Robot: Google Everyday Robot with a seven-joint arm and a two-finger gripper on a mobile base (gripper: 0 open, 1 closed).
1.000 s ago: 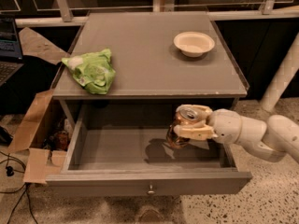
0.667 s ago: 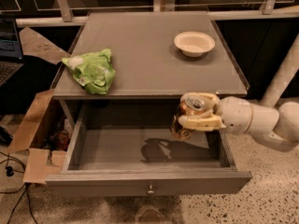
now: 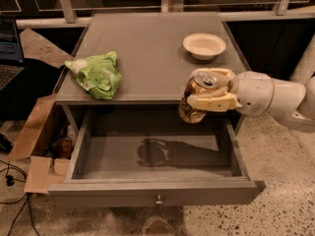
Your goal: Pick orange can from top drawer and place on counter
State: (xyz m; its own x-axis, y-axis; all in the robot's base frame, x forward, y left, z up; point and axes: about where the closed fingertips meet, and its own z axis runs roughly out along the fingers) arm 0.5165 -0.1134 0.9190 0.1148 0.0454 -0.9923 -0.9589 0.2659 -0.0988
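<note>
**Can held in the air at the desk's front edge, above the open drawer**

Camera view: The smooth, pale-shelled end effector [image 3: 207,88] reaches in from the right. Its two cream fingers are closed around the small, glossy brownish-orange can [image 3: 196,100]. One finger curves behind the silver pull-tab top and the other lies across the can's side. The can tilts slightly and hangs above the right part of the wide, shallow grey top drawer [image 3: 123,198], which stands pulled out. The drawer's flat front panel carries one small round metal knob [image 3: 158,199]. The can's top overlaps the pale, worn front edge of the large, flat, matte grey desk [image 3: 147,43]. On the desk, a crinkled green-and-white bag [image 3: 96,74] sits at the front left and a shallow round cream bowl [image 3: 204,45] at the back right, well apart. A soft dark shadow [image 3: 162,153] lies on the drawer's bare floor. A torn brown cardboard box [image 3: 34,141] stands to the drawer's left on the speckled terrazzo floor [image 3: 280,181].

Compared with 0.7 s ago, the can and end effector are higher. Then the can sat below the desk edge, within the drawer opening near its right wall; now its top rises past that edge. The bag and bowl have not moved.
</note>
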